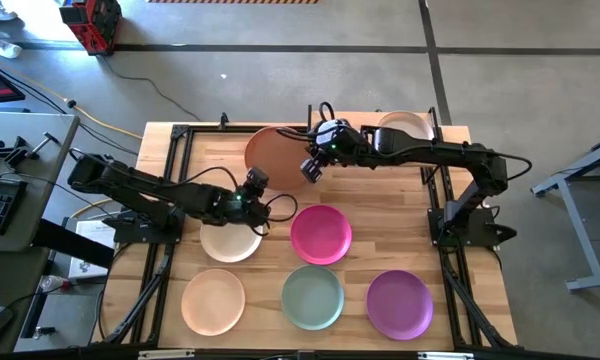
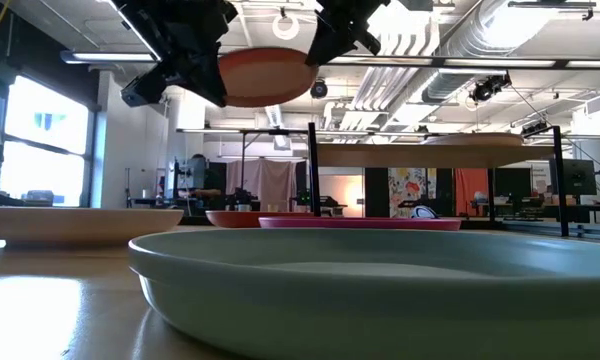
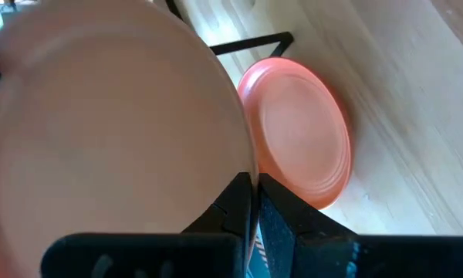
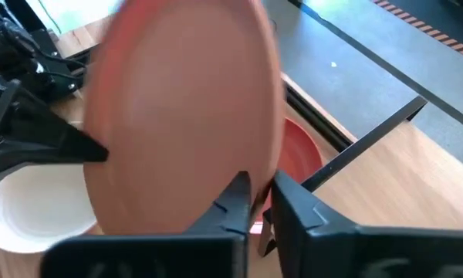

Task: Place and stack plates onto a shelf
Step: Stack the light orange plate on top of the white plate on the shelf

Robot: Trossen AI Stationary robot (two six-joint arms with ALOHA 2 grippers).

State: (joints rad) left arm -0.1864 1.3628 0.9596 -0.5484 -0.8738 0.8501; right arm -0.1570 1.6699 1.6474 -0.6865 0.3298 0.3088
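Note:
Both grippers are shut on one dull orange plate (image 1: 278, 150), held in the air over the table's far middle. My left gripper (image 1: 252, 185) is at its near-left rim and my right gripper (image 1: 315, 165) at its right rim. An orange-red plate (image 3: 301, 131) lies flat on the table under it. A cream plate (image 1: 230, 240) lies below the left gripper, and a magenta plate (image 1: 321, 233) lies to its right. Peach (image 1: 213, 302), pale green (image 1: 312, 297) and purple (image 1: 400, 303) plates rest along the near edge. Another cream plate (image 1: 405, 125) sits on the shelf (image 2: 400, 155). My left gripper pinches the dull orange plate's rim (image 3: 251, 166) between its two fingers, coming from the table's left and near side. The plate is lifted clear and tilted, higher at my right gripper. My right gripper pinches the opposite rim (image 4: 266, 166) between its two fingers, reaching in from the table's right. The plate is clear of the red plate below it.
The shelf board stands raised on thin black posts (image 2: 313, 175) at the far right. Black frame rails (image 1: 170, 160) run along the table's left and right sides. Bare wood lies between the magenta plate and the right arm's base (image 1: 460, 225).

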